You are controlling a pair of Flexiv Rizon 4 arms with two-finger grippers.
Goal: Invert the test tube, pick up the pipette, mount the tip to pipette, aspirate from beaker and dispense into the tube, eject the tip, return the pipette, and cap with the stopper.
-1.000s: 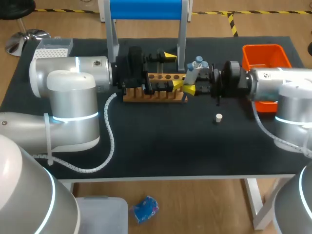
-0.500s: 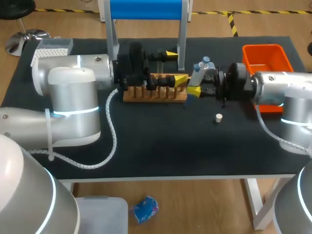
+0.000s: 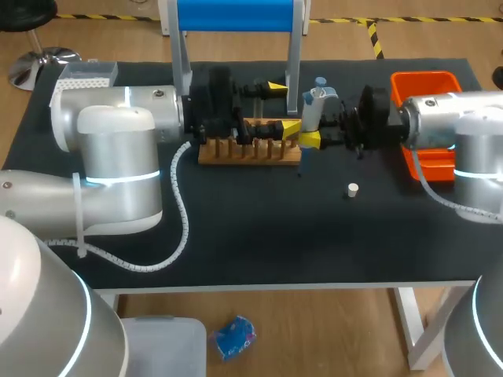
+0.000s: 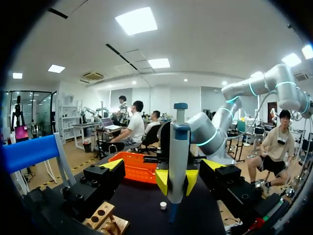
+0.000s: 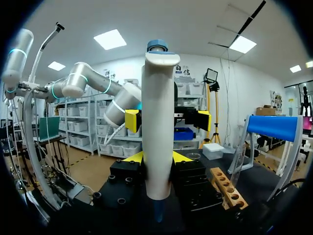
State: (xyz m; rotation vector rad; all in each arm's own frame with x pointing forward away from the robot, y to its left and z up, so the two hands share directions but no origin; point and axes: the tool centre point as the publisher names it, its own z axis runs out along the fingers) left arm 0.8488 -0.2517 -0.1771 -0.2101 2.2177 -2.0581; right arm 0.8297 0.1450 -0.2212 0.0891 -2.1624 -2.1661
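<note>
Head view: the right gripper [image 3: 312, 124] is pinching the upright white plastic pipette with a blue plunger [image 3: 314, 106], just past the end of the wooden test-tube rack [image 3: 247, 151]. The left gripper [image 3: 283, 108] is hanging spread beside it.

Left wrist view: the pipette is standing between the spread fingers.

Right wrist view: both fingers are clamping the pipette's body.

pipette [image 3: 312, 114] white, blue cap | bin [image 3: 424, 77] orange | stopper [image 3: 353, 189] white
</note>
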